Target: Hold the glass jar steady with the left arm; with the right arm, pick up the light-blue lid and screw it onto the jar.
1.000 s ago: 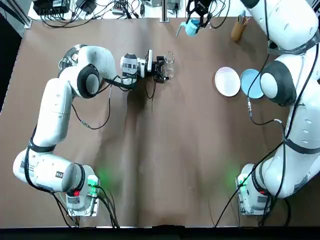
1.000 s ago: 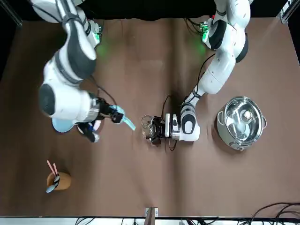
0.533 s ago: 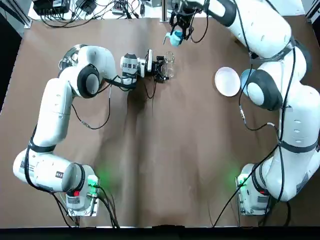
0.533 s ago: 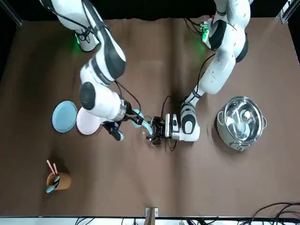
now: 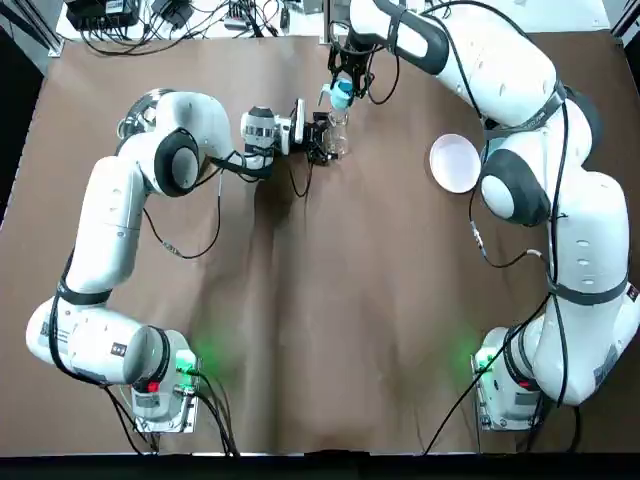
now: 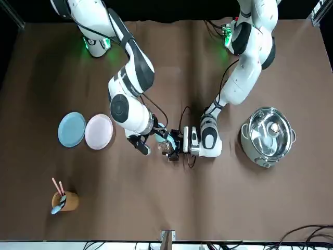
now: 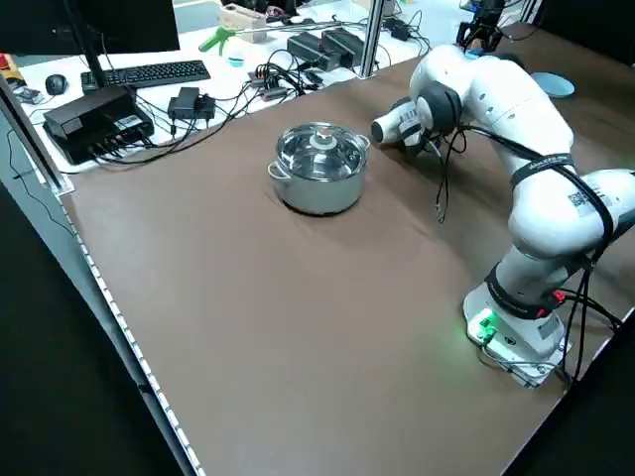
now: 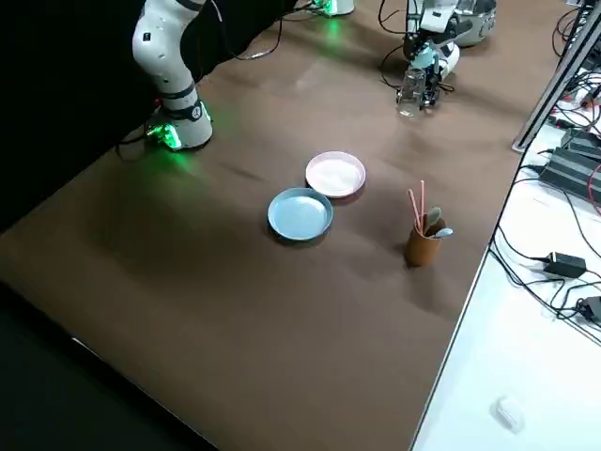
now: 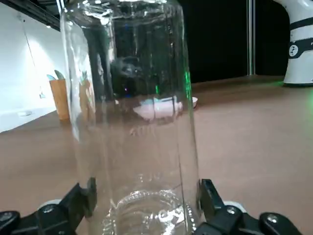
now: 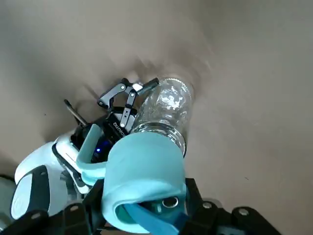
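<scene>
The clear glass jar (image 5: 336,134) stands upright at the far middle of the table. My left gripper (image 5: 322,138) is shut on its base, with the black fingertips (image 9: 80,203) pressed against both sides of the jar (image 9: 129,112). My right gripper (image 5: 342,88) is shut on the light-blue lid (image 5: 342,97) and holds it just over the jar's mouth. In the right wrist view the lid (image 10: 142,178) sits between my fingers, with the jar (image 10: 166,110) right behind it. I cannot tell whether the lid touches the rim. The front view shows the lid (image 6: 159,136) against the jar (image 6: 166,147).
A steel pot with a lid (image 6: 267,135) stands on my left side of the jar. A pink plate (image 6: 99,131) and a blue plate (image 6: 71,129) lie on my right side. A brown cup of utensils (image 6: 63,199) stands at the far right corner.
My right arm has swung left with the lid, from a short way off on my right to just over the jar. The left arm and the jar have not moved.
</scene>
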